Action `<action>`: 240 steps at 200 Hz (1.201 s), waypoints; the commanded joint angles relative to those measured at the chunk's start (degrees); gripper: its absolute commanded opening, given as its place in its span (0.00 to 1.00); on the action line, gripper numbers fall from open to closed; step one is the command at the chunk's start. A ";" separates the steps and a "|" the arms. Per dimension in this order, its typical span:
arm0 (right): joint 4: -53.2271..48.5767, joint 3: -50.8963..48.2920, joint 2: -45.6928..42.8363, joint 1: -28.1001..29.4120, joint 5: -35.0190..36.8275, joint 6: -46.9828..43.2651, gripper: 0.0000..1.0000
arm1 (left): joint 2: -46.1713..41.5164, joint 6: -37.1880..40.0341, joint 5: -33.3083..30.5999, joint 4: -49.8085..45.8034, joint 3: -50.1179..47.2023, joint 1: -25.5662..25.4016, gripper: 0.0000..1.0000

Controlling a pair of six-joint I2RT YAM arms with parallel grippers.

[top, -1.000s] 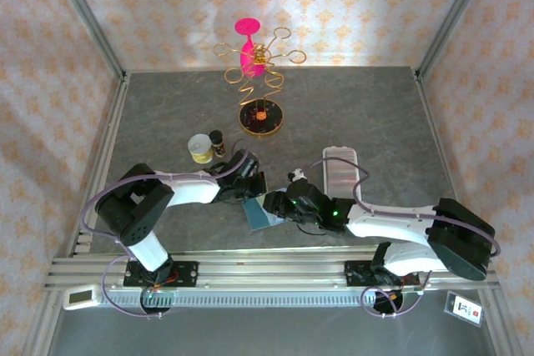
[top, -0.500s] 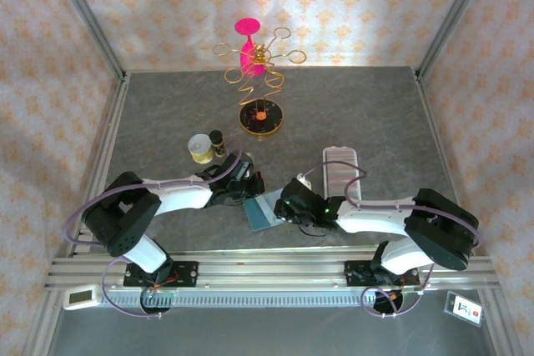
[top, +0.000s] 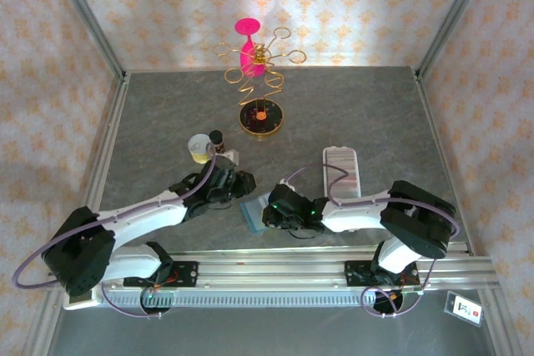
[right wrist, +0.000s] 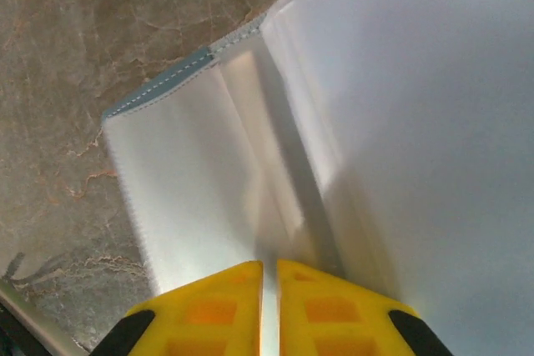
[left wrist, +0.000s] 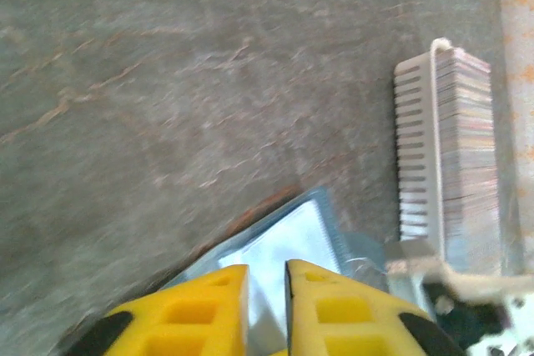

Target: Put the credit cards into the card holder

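Crowding the teal wallet (top: 254, 213) at lower centre, both arms meet: right pincer (right wrist: 269, 266) pinches its clear sleeve (right wrist: 200, 172), likely to make room for credit cards; left pincer (left wrist: 267, 271) hovers a crack apart. The white basket of cards lies just right, on the desk (top: 167, 114), ready for loading.

We observe bright overhead light; glare whitens the wallet (right wrist: 192, 181); blur smears the table (left wrist: 167, 81) beside it.

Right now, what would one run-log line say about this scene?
left gripper: narrow gap, over wallet | right gripper: nearly shut on wallet's clear sleeve | card basket: right of wallet, untouched
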 commanded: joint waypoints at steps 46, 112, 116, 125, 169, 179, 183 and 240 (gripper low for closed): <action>3.03 2.11 1.30 0.56 0.68 0.77 0.14 | -3.64 -5.97 -1.18 -0.77 -10.50 -2.38 0.37; 4.67 2.98 1.61 0.52 0.73 1.20 0.15 | -0.44 -8.60 -0.04 6.50 -12.91 -3.99 0.42; 4.56 3.13 1.53 0.51 0.77 1.09 0.15 | -0.10 -8.67 0.26 7.06 -12.95 -4.02 0.42; 4.00 3.33 1.33 0.55 1.17 0.83 0.15 | 0.75 -8.93 0.98 8.69 -13.15 -4.17 0.42; 1.49 4.00 0.94 0.55 2.35 0.20 0.16 | -0.54 -9.46 -0.16 9.26 -13.21 -4.24 0.38; 1.38 3.95 1.43 0.52 2.09 0.37 0.16 | -1.94 -9.71 -1.27 8.75 -13.47 -4.26 0.38; 1.43 3.97 1.63 0.52 1.99 0.46 0.16 | -2.46 -9.85 -1.75 8.80 -13.66 -4.25 0.38; 1.29 5.00 2.66 0.54 2.05 0.25 0.14 | -3.37 -12.95 1.93 16.71 -16.06 -4.35 0.38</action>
